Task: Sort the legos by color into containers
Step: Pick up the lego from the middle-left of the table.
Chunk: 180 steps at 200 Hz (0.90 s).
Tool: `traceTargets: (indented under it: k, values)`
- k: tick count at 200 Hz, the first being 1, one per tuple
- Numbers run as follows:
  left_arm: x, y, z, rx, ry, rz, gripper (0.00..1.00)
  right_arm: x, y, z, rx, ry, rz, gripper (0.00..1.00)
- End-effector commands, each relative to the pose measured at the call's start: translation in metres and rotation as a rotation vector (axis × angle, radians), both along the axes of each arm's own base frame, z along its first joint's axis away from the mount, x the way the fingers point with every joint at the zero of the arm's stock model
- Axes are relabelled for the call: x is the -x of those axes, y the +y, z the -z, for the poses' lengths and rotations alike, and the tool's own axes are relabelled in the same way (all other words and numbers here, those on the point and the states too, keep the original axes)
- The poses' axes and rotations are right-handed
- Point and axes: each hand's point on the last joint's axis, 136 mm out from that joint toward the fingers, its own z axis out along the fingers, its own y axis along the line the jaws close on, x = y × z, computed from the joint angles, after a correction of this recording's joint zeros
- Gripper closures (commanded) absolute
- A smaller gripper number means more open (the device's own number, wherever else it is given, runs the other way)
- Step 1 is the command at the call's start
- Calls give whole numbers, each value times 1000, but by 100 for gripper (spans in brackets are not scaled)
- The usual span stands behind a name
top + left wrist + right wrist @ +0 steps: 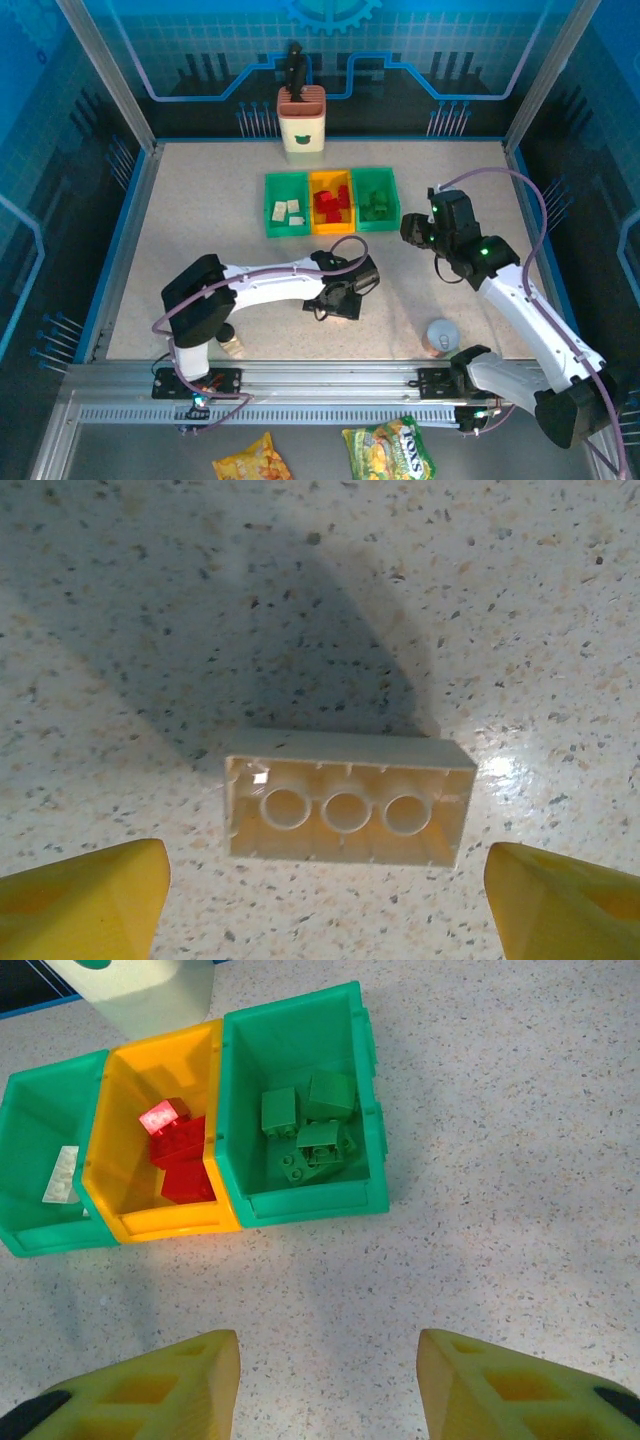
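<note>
I'm holding the left claw [325,905] spread wide, straddling a cream brick [345,800] lying hollow-side up on the bench [520,600], so closing should pinch its ends. The right claw [328,1365] is hovering open near the bins [310,1202], out of the way.
</note>
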Motion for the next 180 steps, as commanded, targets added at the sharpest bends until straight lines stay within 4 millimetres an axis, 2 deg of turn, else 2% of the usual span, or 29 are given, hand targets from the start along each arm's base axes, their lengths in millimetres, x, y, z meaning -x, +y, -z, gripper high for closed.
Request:
traceTargets:
  k: [1,39,67,150,180]
  values:
    - [-1,-7,3,-10,5,-4,17,2,-6,-2,-4,-16,2,49]
    - [-1,-6,15,-46,22,-5,16,3,-9,0,-3,-9,4,49]
    - [-1,-9,21,-53,36,0,20,4,-12,0,-4,-4,8,49]
    - [-3,-9,21,-57,27,18,35,6,-15,-1,-5,3,18,49]
    - [-7,-8,14,-49,13,20,35,7,-16,-3,0,4,25,49]
